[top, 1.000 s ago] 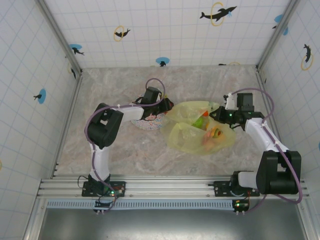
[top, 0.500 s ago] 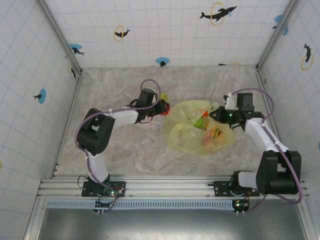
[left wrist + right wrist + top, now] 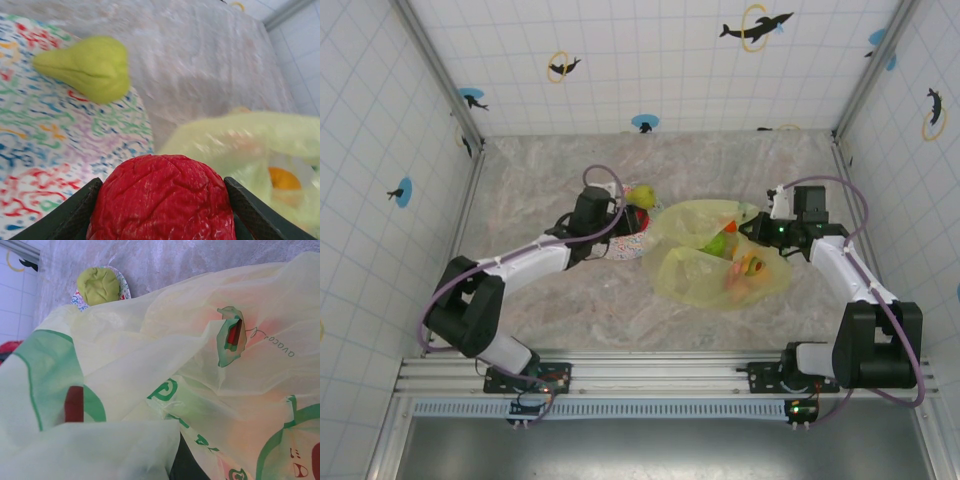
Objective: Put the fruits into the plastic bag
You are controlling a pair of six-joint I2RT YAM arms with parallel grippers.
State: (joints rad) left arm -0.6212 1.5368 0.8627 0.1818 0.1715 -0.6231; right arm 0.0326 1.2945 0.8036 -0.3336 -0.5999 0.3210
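While my left gripper (image 3: pixel 161 207) is squeezing one red fruit (image 3: pixel 160 187), its two dark fingers (image 3: pixel 75 212) press on the fruit's sides. The red fruit is round, shiny and wrinkly all over. It hangs over the right rim of the round plate (image 3: pixel 55 145), which is flat and covered in squiggles of many colours. One pear (image 3: pixel 87 67) lies on the far side of the plate. It is smooth and yellow-green, with a fat end and a thin end.

Just beside the plate is the plastic bag (image 3: pixel 240 142), and a thin strip of bare table (image 3: pixel 200 75) shows between them. The bag is thin, crinkly and pale yellow-green, and I can see one orange fruit (image 3: pixel 282 177) through it.

From above, the bag (image 3: pixel 700 275) sits right of the middle of the grey stone-look table (image 3: pixel 540 180). Inside it I see one green fruit (image 3: pixel 717 243) and a clump of orange and red (image 3: pixel 750 268) that I cannot count. There is bare table all around, near and far.

My right gripper (image 3: pixel 752 232) is at the bag's far right edge. The bag (image 3: pixel 165 355) drapes over it, and its fingers are shut on the bag's edge.
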